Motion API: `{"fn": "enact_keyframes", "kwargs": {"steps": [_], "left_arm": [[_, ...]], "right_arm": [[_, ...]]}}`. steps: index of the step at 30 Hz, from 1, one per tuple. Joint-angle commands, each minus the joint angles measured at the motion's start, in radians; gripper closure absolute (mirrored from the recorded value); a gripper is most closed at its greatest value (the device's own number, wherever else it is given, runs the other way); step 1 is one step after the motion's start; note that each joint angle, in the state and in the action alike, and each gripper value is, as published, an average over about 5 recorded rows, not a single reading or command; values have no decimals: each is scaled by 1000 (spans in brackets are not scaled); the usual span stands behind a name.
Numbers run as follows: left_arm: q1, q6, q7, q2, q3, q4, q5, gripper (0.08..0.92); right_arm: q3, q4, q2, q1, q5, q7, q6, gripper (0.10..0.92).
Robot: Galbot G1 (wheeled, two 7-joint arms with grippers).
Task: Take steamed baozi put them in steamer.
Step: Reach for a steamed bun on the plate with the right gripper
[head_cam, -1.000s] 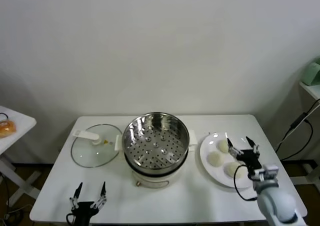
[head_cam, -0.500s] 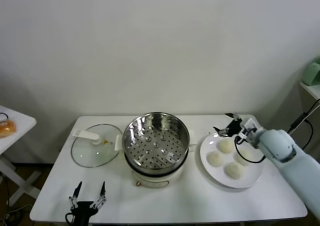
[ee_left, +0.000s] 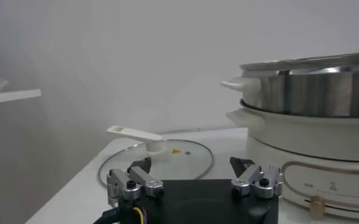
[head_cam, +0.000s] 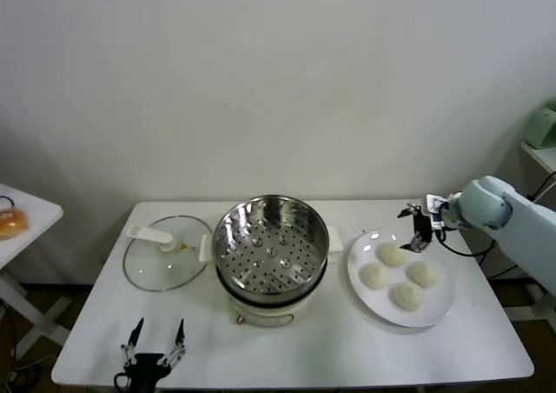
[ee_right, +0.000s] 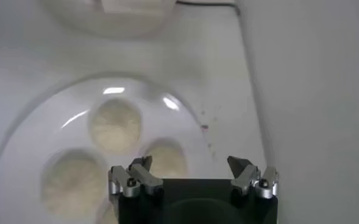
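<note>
Head view shows, nearest to the robot, the left gripper (head_cam: 155,348) at the front edge of the white table (head_cam: 313,354), about 7 o'clock from the steamer; its two fingers stand apart and hold nothing. In the left wrist view the same gripper (ee_left: 192,178) sits low over the table with its jaws spread.

Behind it, in the middle of the table, stands the steamer (head_cam: 270,258), a shiny steel pot with a perforated tray inside, on a white base. In the left wrist view the base (ee_left: 307,137) carries a small line of printed marks near a round knob, but the writing is too small to read. I can read no brand name anywhere.

At 9 o'clock from the steamer lies the glass lid (head_cam: 167,252) with its white handle, flat on the table. At 3 o'clock is the white plate (head_cam: 365,287) with four steamed baozi (head_cam: 407,276) on it, close together.

The right gripper (head_cam: 420,226) hangs above the far edge of the plate, at about 12 o'clock of it, jaws wide apart and empty. The right wrist view shows it (ee_right: 192,175) looking down on the baozi.

Far left, a side table (head_cam: 26,228) holds an orange item (head_cam: 10,223).
</note>
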Motion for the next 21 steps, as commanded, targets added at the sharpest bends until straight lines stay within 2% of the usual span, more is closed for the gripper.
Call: {"fn": "enact_keyframes", "kwargs": {"steps": [1, 13, 21], "left_arm": [[4, -1, 3, -1, -5, 1, 11, 177], [3, -11, 5, -4, -12, 20, 23, 177], [2, -22, 4, -3, -23, 40, 26, 177]], "right_arm": [[-342, -251, 128, 248, 38, -196, 67, 203], [-263, -497, 347, 152, -107, -213, 204, 203], [-202, -628, 434, 108, -233, -195, 298, 203]]}}
